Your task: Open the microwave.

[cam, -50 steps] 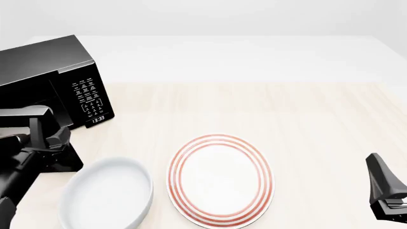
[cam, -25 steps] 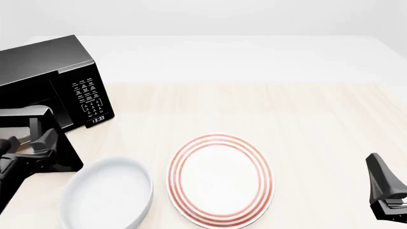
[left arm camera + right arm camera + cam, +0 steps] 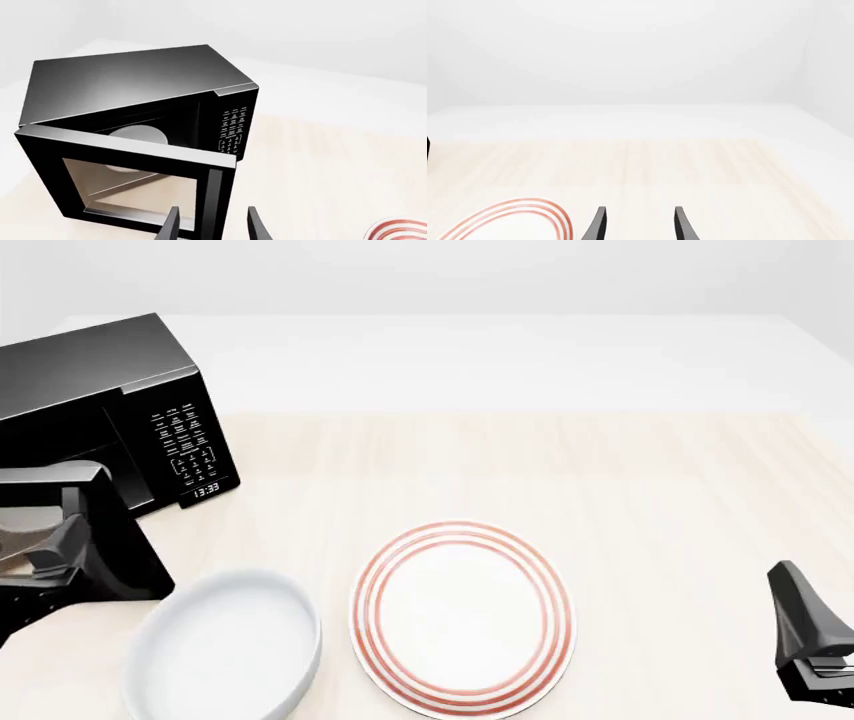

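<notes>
microwave [image 3: 133,95]: heavy, rigid, door ajar just ahead of spread left gripper [image 3: 212,227]; grasp vertical door handle [image 3: 215,200].

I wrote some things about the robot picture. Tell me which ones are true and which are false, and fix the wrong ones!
1. The microwave door is shut tight. False: it is swung open, and the white turntable shows inside.
2. The plate has red rings. True.
3. The left gripper is open, with the door's handle edge between its fingers. True.
4. The white bowl sits on top of the plate. False: it sits beside the plate, on the table.
5. The right gripper is holding the plate. False: it is open and holds nothing.
</notes>
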